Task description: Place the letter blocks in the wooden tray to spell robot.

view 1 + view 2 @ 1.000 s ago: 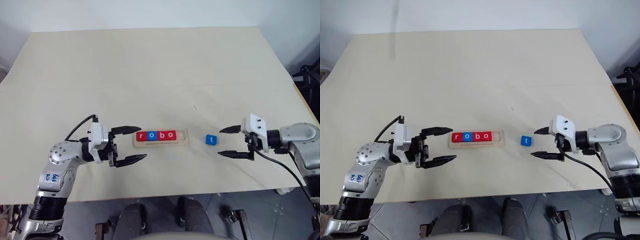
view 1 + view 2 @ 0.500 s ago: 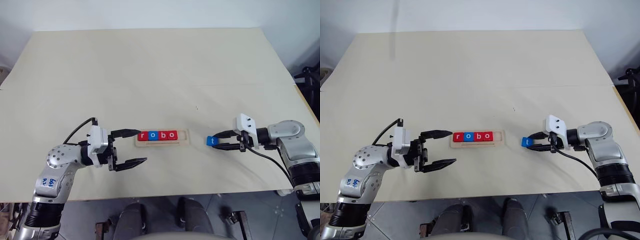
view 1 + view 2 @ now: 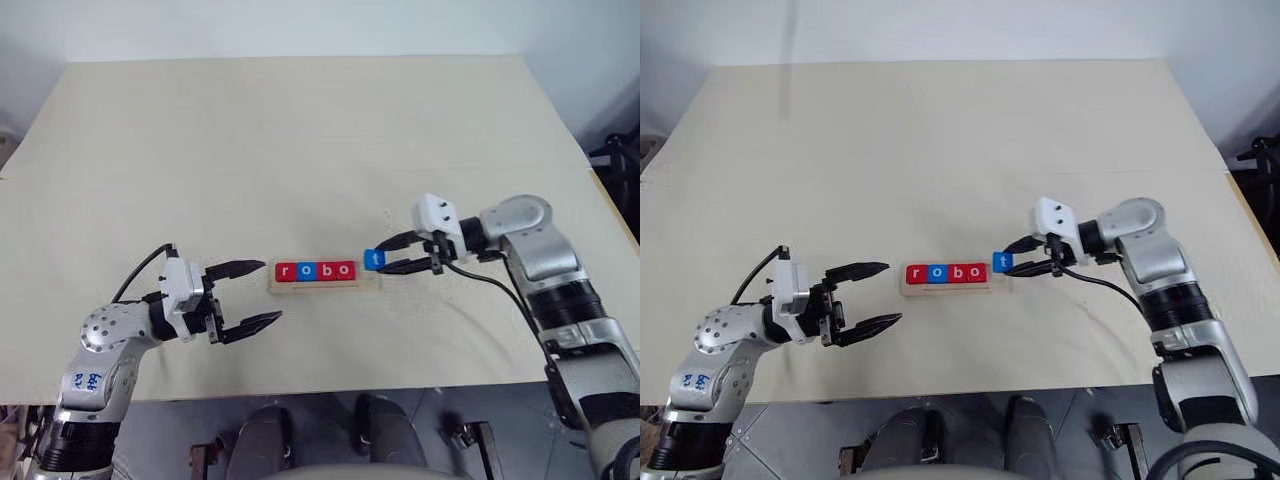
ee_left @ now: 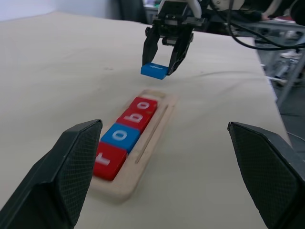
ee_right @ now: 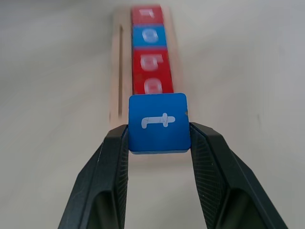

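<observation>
So the blue t block (image 3: pixel 374 259) is pinched between the two black fingers of the right gripper (image 3: pixel 385 259), one finger on each side edge, letter face up. In the left wrist view it hangs clear of the table, just past the open end of the wooden tray (image 3: pixel 325 284), the end toward the table's right edge.

The tray sits near the table's front edge, roughly in the middle of its width. Four letter blocks (image 3: pixel 315 270) are already in it, touching in a row: red r, blue o, red b, red o. They fill it from the left end, and the last bit of slot at the right end is bare. The t is right beside that last red o and above that bare spot, with nothing between it and the slot.

The left gripper (image 3: pixel 250 293) is off the tray's left end, near it but not touching, fingers spread wide and holding nothing, pointing along the row of blocks.

The table (image 3: pixel 300 130) itself is plain pale board. Past its right edge there's some dark equipment (image 3: pixel 615 155), well away from the blocks. A black cable (image 3: pixel 500 295) trails from the right wrist down along that arm.
</observation>
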